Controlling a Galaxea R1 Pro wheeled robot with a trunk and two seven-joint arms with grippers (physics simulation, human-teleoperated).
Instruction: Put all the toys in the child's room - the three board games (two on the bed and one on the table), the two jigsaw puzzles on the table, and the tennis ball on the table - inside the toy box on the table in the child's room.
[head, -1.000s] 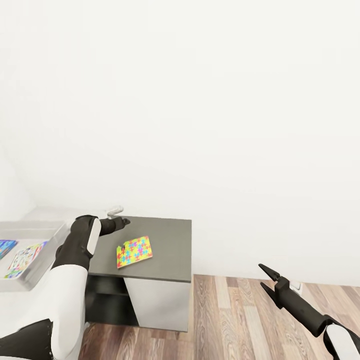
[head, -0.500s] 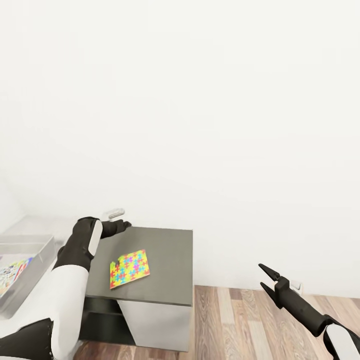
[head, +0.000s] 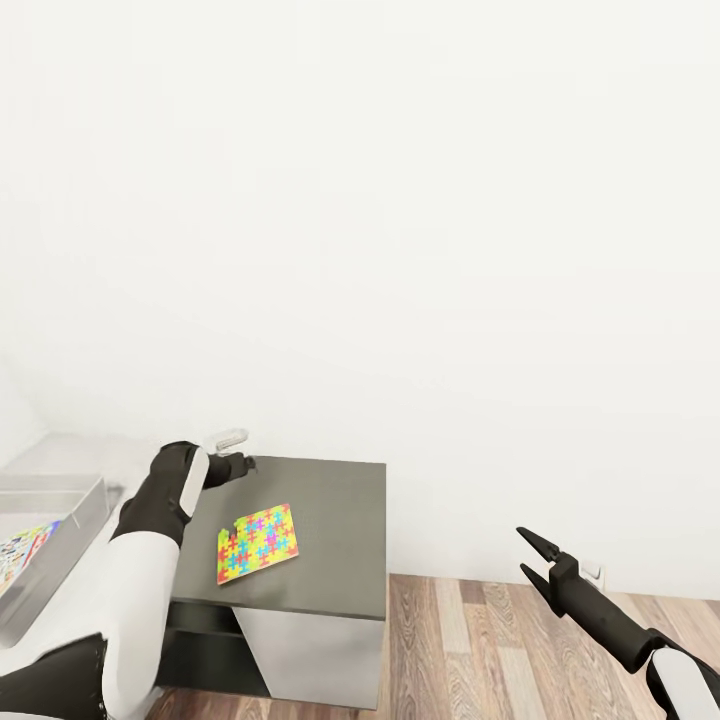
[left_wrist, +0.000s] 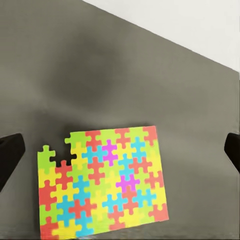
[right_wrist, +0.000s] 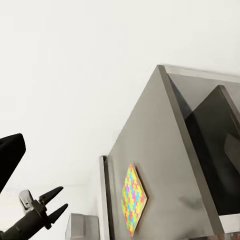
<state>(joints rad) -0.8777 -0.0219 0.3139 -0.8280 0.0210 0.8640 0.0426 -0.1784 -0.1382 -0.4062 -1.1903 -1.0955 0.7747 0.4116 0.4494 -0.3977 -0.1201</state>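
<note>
Since a second ago left claw (head: 243, 463) edged back over dark grey counter (head: 330, 520) toward jigsaw puzzle (head: 257, 542), fingers spread wide, nothing held. Puzzle lies flat on counter, below the claw, not touched. Toy box (head: 70, 520) sits at far left with colourful toys inside. Right claw (head: 530, 558) hangs wide, empty, above wood floor (head: 480, 640).

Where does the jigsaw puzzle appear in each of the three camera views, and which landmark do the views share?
Head view: the jigsaw puzzle lies lower left of centre, just below the left gripper.
Left wrist view: it lies in the lower middle, between the two dark fingertips.
Right wrist view: it shows at the bottom centre, seen at a steep slant.
Shared landmark: the dark grey tabletop under it.
</note>
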